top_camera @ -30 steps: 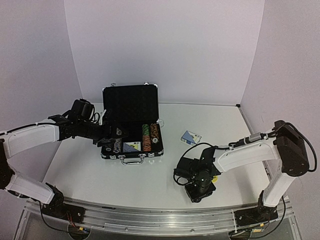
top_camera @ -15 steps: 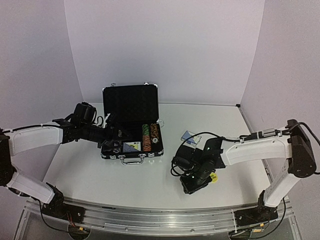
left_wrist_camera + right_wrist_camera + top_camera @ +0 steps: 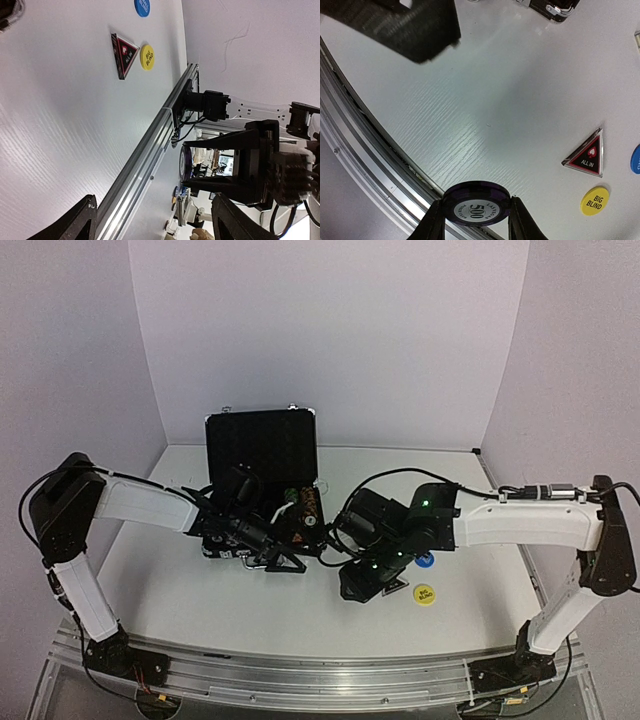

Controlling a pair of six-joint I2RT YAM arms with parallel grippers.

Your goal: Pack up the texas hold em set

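Step — putting loose chips away | right claw grips a purple chip stack, near-right of the open case | left claw open, empty, facing it | next — probably hand the stack over to the left claw | triangle marker and yellow button not yet packed

This is a robotics lab test cell. A white left arm and right arm are bolted to an aluminium rail along the bottom of the top view, with black cables looping off them and small green lights glowing on the right one. The white counter is boxed in by plain pale walls at the left, back and right, like a booth. In the lower right of the left wrist view, past the rail, there is a cluttered room with equipment, too blurred to name.
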